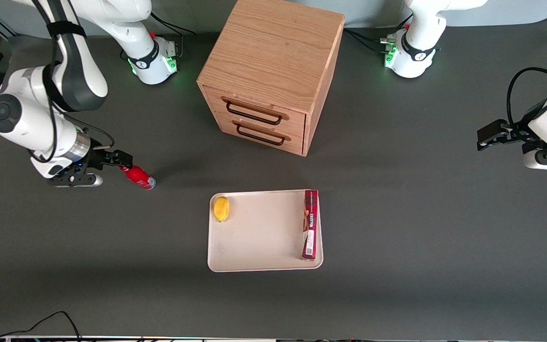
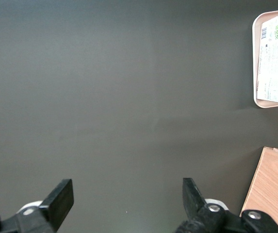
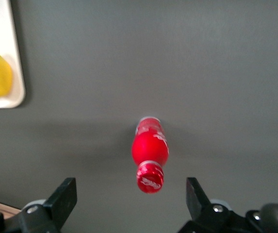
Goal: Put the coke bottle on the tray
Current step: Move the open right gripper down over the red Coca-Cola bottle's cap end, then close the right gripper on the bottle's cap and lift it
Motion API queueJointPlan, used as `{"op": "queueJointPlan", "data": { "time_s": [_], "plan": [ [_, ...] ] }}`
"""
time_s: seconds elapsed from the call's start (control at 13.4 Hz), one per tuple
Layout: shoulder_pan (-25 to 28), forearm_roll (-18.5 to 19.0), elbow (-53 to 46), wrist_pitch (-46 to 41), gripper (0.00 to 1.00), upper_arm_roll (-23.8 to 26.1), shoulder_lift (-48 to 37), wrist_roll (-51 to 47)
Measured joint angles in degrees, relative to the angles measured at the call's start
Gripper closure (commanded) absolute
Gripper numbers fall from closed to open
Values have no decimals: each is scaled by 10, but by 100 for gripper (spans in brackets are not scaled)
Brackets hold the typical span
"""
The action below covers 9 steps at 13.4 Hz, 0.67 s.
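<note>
Dark grey tabletop (image 1: 397,228): coke bottle (image 1: 139,176) stands off the tray (image 1: 259,232) toward the working arm's end, hand (image 3: 131,196) spread wide and empty around its cap, so drop lower and clamp the body, not the cap.

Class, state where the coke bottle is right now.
The coke bottle stands on the dark table toward the working arm's end, off the tray, with the gripper open around its cap.

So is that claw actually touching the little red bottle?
Apart. The right wrist view shows the gripper open, with grey table visible between the coke bottle and each finger.
</note>
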<state>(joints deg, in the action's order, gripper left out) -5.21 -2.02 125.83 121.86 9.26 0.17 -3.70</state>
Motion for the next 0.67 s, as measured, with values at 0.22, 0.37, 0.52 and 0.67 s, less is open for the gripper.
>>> {"op": "queueJointPlan", "data": {
  "time_s": [0.22,0.37,0.52,0.67],
  "plan": [
    [-4,0,42,21,0,-1,-24,19],
    [-11,0,53,48,2,-1,-26,30],
    [-17,0,64,69,5,-1,-23,35],
    [-18,0,73,88,18,-1,-20,36]
  ]
}}
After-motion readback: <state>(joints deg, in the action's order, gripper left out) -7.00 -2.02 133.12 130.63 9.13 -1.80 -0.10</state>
